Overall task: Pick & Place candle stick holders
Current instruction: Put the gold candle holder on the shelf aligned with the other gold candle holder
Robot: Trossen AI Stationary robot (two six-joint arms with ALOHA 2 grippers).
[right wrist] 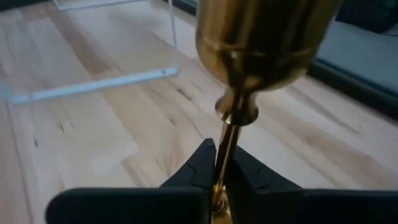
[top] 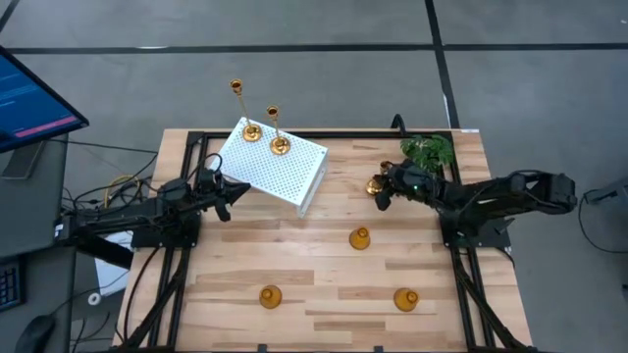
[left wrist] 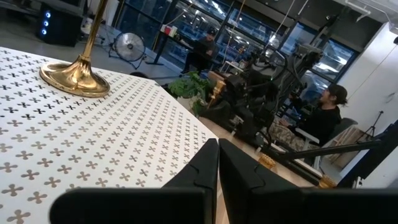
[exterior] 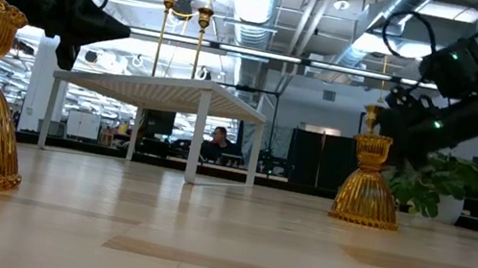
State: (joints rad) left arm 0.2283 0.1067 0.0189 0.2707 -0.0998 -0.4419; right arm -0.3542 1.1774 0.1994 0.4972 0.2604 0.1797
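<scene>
Two tall gold candle stick holders [top: 252, 130] [top: 280, 145] stand by their round bases on a white perforated stand [top: 285, 172]. Three short bell-shaped gold holders [top: 359, 238] [top: 270, 295] [top: 405, 299] stand on the wooden table. My right gripper [top: 379, 188] is at the far right, by the plant, shut on a third tall holder [right wrist: 267, 37]. My left gripper [top: 226, 199] is shut and empty at the stand's left edge; in the left wrist view [left wrist: 217, 168] its fingers show above the stand's top [left wrist: 93, 143]. My right gripper pinches the tall holder's thin stem [right wrist: 225, 146] between its two fingers, a little below the cup [right wrist: 267, 37]. The fingers lie across the stem. The holder's base is in sight in the high view, but I cannot tell whether it rests on the table.
A green leafy plant [top: 429, 150] stands at the far right corner, right behind my right gripper. The stand's legs [exterior: 197, 137] rise from the table at the far left. A monitor [top: 29, 98] is off the table's left side. People sit in the room beyond [left wrist: 326, 115].
</scene>
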